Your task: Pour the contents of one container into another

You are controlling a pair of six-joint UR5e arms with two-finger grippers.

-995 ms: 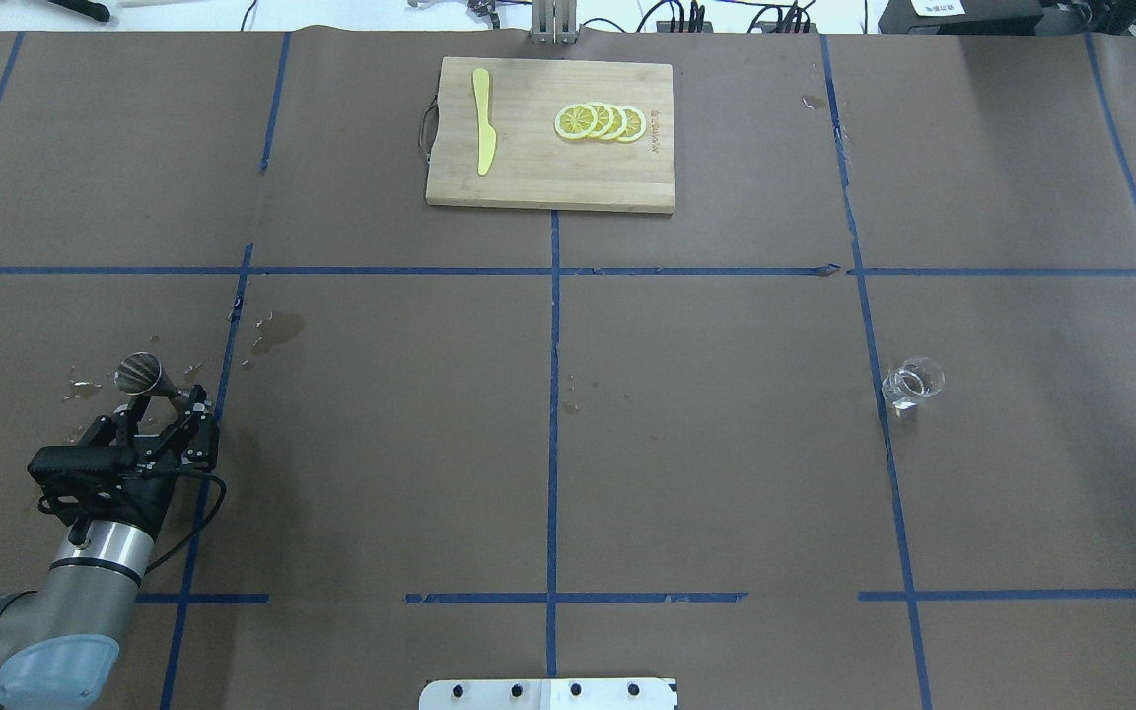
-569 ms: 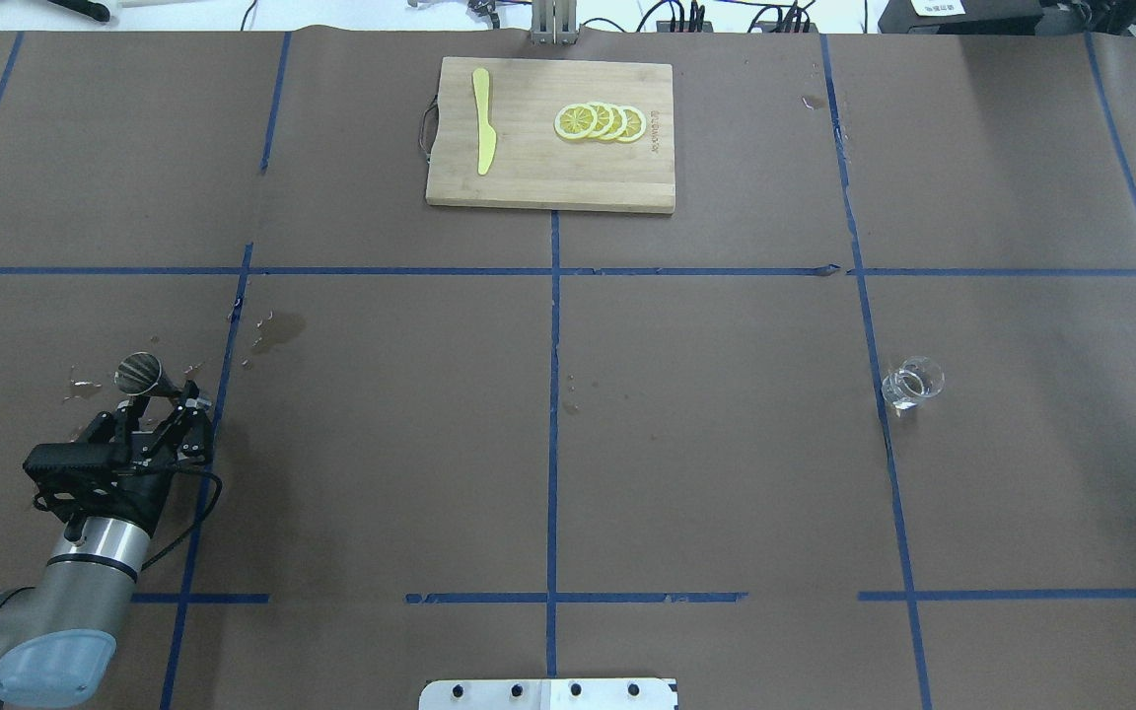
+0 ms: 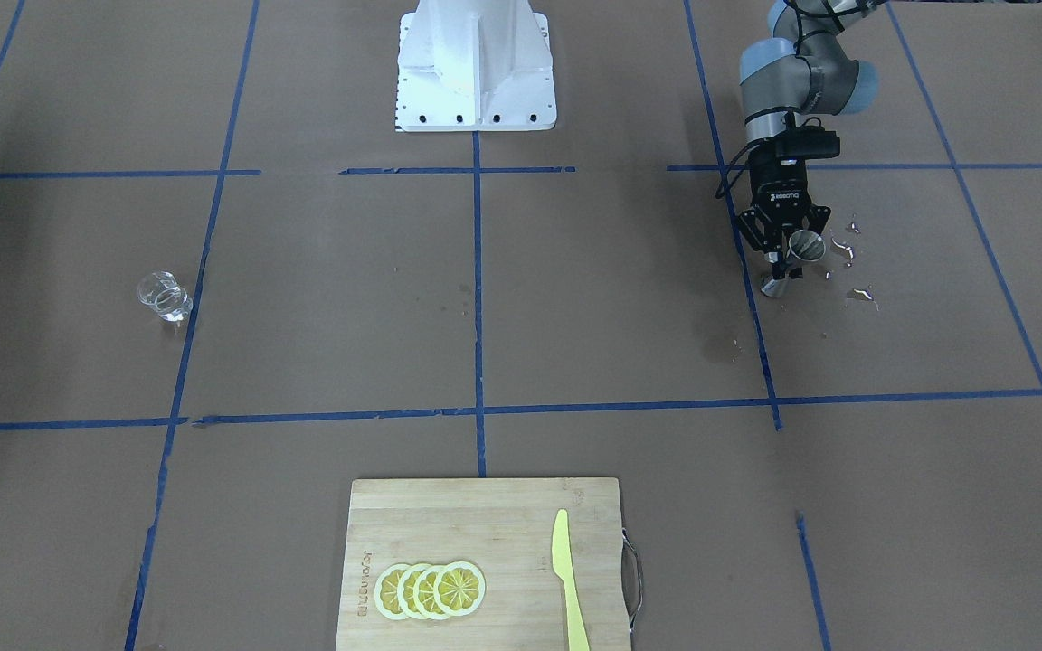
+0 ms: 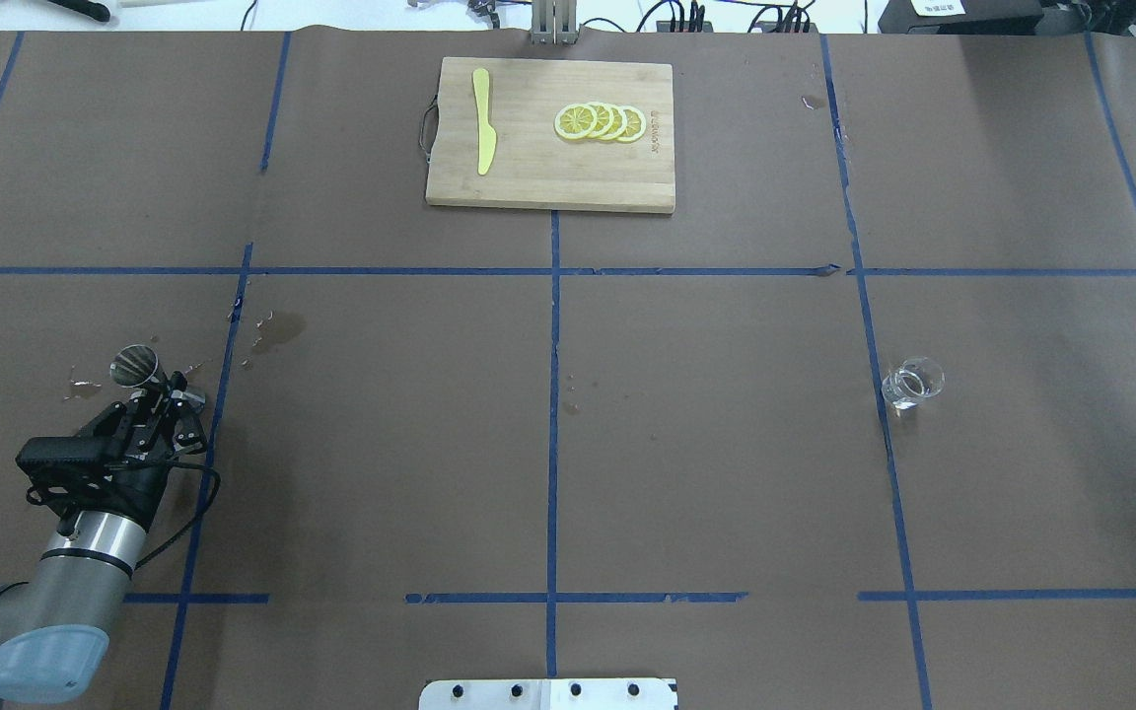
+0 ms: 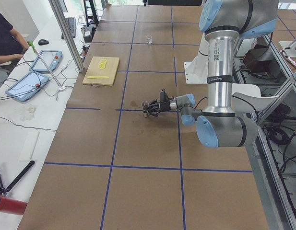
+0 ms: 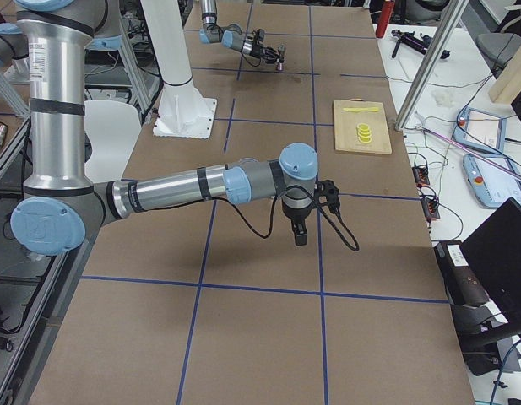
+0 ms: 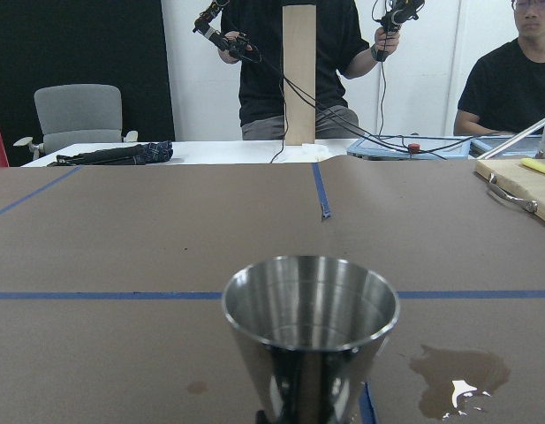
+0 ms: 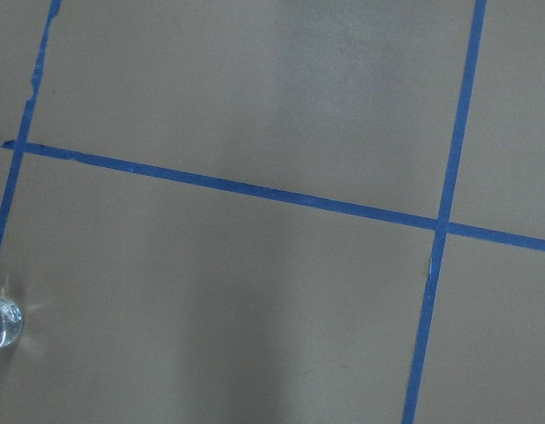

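Observation:
The steel jigger (image 4: 138,366) is at the table's near left, leaning, with my left gripper (image 4: 166,393) shut on its narrow waist. From the front, the jigger (image 3: 803,246) sits between the black fingers of the left gripper (image 3: 789,256), its lower cone near the paper. The left wrist view shows the jigger's open top (image 7: 310,311) close up. The small clear glass cup (image 4: 912,383) stands alone at the right on a blue tape line, also seen as the cup (image 3: 162,296) and the cup (image 8: 2,323). My right gripper (image 6: 299,234) hangs above the table, and it is open.
Spilled liquid (image 4: 278,329) and small droplets (image 4: 82,387) lie around the jigger. A wooden cutting board (image 4: 529,182) at the far middle holds lemon slices (image 4: 600,121) and a yellow knife (image 4: 482,120). People (image 7: 294,62) are beyond the table's end. The robot's base (image 3: 474,63) is at the near edge.
The left gripper's fingers have drawn closer together around the jigger's waist. The arm and jigger have shifted slightly left and away. The glass cup has not moved.

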